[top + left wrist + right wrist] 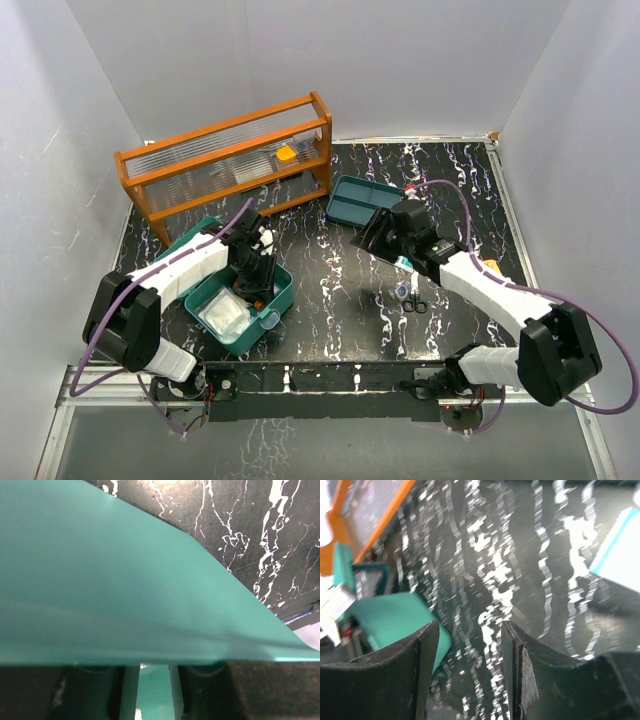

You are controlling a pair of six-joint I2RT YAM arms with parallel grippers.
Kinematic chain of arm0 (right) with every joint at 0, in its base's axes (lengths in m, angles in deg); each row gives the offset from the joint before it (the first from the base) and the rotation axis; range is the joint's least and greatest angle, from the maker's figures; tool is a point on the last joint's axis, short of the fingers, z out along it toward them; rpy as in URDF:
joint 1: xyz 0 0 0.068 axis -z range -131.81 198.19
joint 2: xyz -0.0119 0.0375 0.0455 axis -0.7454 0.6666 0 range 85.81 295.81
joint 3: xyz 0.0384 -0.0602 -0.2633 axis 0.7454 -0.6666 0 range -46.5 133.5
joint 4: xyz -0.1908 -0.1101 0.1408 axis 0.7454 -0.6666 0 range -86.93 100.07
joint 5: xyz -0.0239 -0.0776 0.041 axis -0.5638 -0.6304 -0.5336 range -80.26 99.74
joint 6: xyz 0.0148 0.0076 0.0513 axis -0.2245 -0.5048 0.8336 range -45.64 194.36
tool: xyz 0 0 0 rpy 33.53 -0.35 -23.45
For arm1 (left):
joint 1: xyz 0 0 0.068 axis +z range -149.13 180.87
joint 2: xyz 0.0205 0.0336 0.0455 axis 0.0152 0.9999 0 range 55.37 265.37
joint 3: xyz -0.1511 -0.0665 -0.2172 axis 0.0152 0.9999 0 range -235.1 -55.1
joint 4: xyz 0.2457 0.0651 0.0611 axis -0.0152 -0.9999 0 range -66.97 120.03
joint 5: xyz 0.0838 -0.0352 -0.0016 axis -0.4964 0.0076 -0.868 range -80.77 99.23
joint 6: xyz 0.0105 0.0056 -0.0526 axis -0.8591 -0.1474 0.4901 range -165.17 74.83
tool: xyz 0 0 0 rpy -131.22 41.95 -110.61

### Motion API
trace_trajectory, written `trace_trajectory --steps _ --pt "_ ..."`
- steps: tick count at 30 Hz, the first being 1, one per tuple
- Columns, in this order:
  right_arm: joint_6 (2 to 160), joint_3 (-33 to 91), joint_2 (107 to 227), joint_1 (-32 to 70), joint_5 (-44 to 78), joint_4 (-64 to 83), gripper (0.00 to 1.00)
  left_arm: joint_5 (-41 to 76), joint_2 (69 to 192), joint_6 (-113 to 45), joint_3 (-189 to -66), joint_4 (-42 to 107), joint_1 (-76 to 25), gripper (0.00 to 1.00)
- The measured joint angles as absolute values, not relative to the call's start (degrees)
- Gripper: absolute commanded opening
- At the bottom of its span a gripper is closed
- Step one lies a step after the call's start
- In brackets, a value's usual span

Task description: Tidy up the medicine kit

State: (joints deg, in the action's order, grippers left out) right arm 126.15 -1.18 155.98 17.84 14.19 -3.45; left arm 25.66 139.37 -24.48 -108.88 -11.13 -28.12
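Half hidden inside the medicine kit (pixel 283 291), the left gripper (pixel 256 283) has an unreadable grip; the right gripper (pixel 470 672) gapes empty.

Robot test cell in a lab, with no sign of a home or a shop.

And here we are: the left arm (pixel 190 262) and the right arm (pixel 480 285) sit bolted to a metal rail (pixel 330 378) at the near edge of a black marbled table (pixel 330 290). A purple cable (pixel 440 185) loops off each arm, and plain white panels (pixel 200 60) box in the left, far and right sides. The props look staged: a teal medicine kit (pixel 285 290) near left, a wooden rack (pixel 230 165) far left and small scissors (pixel 415 303) right of centre.
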Motion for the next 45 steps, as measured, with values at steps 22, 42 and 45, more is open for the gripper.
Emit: trace_trajectory --steps 22,42,45 --pt "107.5 12.3 172.3 29.4 9.6 -9.7 0.56 14.7 124.0 -21.4 -124.1 -21.6 -28.1 0.53" --pt "101.4 19.6 180.3 29.6 12.5 -12.6 0.66 -11.7 78.2 -11.9 -110.6 -10.1 -28.1 0.75" --pt "101.4 20.7 182.0 29.6 13.0 -13.0 0.66 -13.1 75.9 -11.7 -108.7 -11.0 -28.1 0.76"
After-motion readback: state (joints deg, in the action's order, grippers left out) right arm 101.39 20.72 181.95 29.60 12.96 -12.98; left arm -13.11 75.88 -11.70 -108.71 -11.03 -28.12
